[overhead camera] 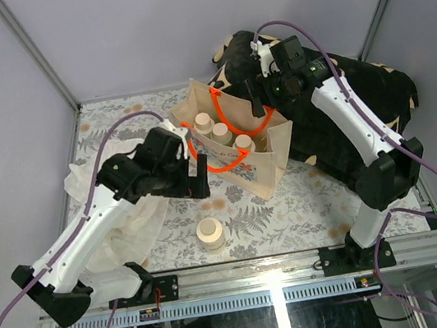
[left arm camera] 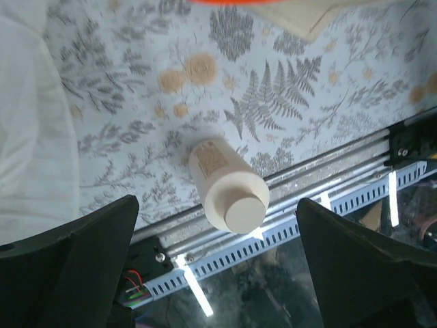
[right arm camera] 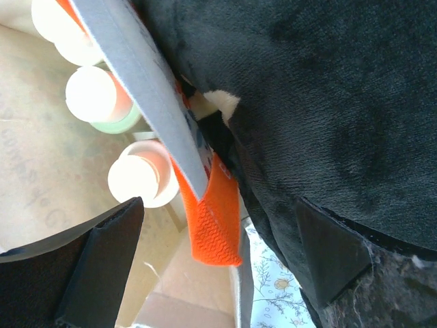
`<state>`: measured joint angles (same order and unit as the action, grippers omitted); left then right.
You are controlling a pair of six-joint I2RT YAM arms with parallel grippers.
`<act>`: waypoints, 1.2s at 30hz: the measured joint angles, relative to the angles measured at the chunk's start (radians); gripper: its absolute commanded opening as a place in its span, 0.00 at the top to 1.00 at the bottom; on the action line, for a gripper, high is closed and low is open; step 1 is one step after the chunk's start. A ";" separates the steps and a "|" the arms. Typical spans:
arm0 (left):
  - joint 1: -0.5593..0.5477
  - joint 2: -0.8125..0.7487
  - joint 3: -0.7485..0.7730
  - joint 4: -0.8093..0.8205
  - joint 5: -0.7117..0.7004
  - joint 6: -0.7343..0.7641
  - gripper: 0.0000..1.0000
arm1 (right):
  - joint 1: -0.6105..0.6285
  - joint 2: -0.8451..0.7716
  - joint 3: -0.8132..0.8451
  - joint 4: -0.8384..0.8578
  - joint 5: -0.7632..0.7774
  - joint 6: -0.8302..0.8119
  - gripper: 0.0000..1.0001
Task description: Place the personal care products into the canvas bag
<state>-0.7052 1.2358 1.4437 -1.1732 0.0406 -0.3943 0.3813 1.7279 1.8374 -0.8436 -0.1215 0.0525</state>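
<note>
The canvas bag (overhead camera: pixel 262 165) stands open in the middle of the table. Three personal care products stand inside it (overhead camera: pixel 204 122) (overhead camera: pixel 221 133) (overhead camera: pixel 243 143). They show in the right wrist view too (right arm camera: pixel 136 179) (right arm camera: pixel 95 96) (right arm camera: pixel 54 20). Another bottle (overhead camera: pixel 210 233) (left arm camera: pixel 229 184) stands alone on the patterned table near the front edge. My left gripper (overhead camera: pixel 194 169) (left arm camera: pixel 218 273) hangs open above and just behind it, holding nothing. My right gripper (overhead camera: pixel 258 108) (right arm camera: pixel 218 266) stands open astride the bag's far rim (right arm camera: pixel 136 89) and orange handle (right arm camera: pixel 215 219).
A black cloth with tan marks (overhead camera: pixel 358 100) (right arm camera: pixel 328 102) lies bunched at the back right, against the bag. A thin white plastic bag (overhead camera: pixel 128 220) (left arm camera: pixel 27 123) lies under the left arm. The metal rail (overhead camera: pixel 269 272) (left arm camera: pixel 287 205) runs along the table's front edge.
</note>
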 measured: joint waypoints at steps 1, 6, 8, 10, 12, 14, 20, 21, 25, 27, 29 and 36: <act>-0.010 -0.006 -0.030 0.001 0.010 -0.011 0.00 | 0.000 0.003 -0.004 0.002 0.007 0.000 0.00; -0.083 -0.015 -0.129 0.018 0.043 -0.052 0.00 | 0.000 0.023 -0.008 0.003 0.086 0.002 0.01; -0.125 -0.015 -0.160 0.027 0.046 -0.068 0.00 | 0.000 0.031 -0.008 0.002 0.131 0.006 0.01; -0.161 -0.013 -0.193 0.033 0.045 -0.082 0.00 | 0.000 0.040 -0.008 0.002 0.174 0.013 0.01; -0.190 -0.006 -0.223 0.040 0.040 -0.093 0.00 | 0.000 0.044 -0.008 -0.002 0.207 0.021 0.01; -0.212 0.005 -0.254 0.053 0.034 -0.103 0.00 | 0.000 0.044 -0.008 -0.008 0.233 0.030 0.01; -0.250 0.039 -0.360 0.114 0.003 -0.124 0.00 | 0.000 0.044 -0.010 -0.013 0.268 0.046 0.01; -0.253 0.042 -0.377 0.124 -0.001 -0.126 0.00 | 0.000 0.044 -0.011 -0.013 0.270 0.047 0.00; -0.264 0.054 -0.431 0.170 -0.008 -0.135 0.00 | 0.000 0.044 -0.015 -0.013 0.279 0.047 0.01; -0.266 0.057 -0.451 0.193 -0.010 -0.137 0.00 | 0.000 0.044 -0.020 -0.014 0.282 0.047 0.00; -0.270 0.064 -0.465 0.216 -0.013 -0.137 0.00 | 0.000 0.044 -0.026 -0.014 0.283 0.047 0.01; -0.285 0.102 -0.484 0.269 -0.011 -0.146 0.57 | 0.000 0.042 -0.036 -0.015 0.287 0.046 0.01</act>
<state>-0.9905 1.3380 0.9600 -0.9047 0.0299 -0.5400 0.3813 1.7695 1.8011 -0.8589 0.1654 0.0986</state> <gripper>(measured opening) 0.754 0.994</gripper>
